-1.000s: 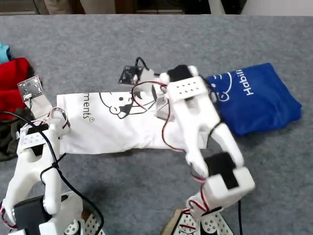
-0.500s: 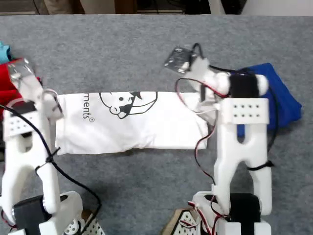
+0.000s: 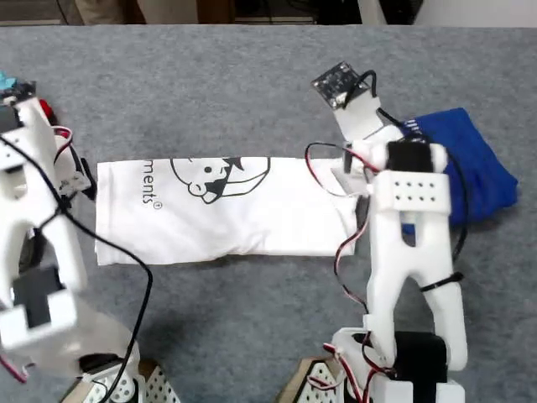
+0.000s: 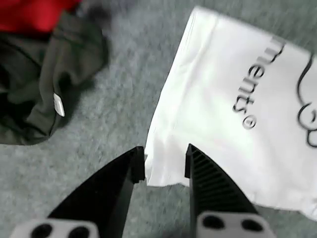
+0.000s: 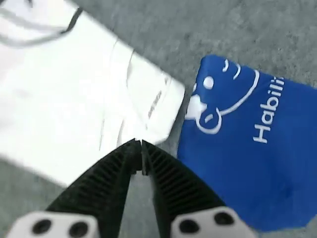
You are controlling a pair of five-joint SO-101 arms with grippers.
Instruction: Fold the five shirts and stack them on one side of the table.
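Note:
A white shirt point(image 3: 222, 210) with a black print lies folded into a long strip across the table's middle. A folded blue shirt point(image 3: 478, 172) lies just off its right end, partly under the right arm point(image 3: 409, 218). My left gripper point(image 4: 163, 161) hangs open above the near left corner of the white shirt point(image 4: 233, 114), with nothing held. Over the strip's right end, my right gripper point(image 5: 140, 148) is shut and empty, with the white shirt point(image 5: 64, 94) on one side and the blue shirt point(image 5: 247, 144) on the other.
A crumpled dark olive shirt point(image 4: 44, 84) and a red shirt point(image 4: 34, 12) lie off the white shirt's left end, behind the left arm point(image 3: 33, 193). A bit of teal cloth point(image 3: 7, 81) shows at the left edge. Grey tabletop point(image 3: 210, 92) lies bare beyond the strip.
The right arm swung from over the shirt's middle to its right end. The left arm lifted and drew back to the left. The white strip stays put.

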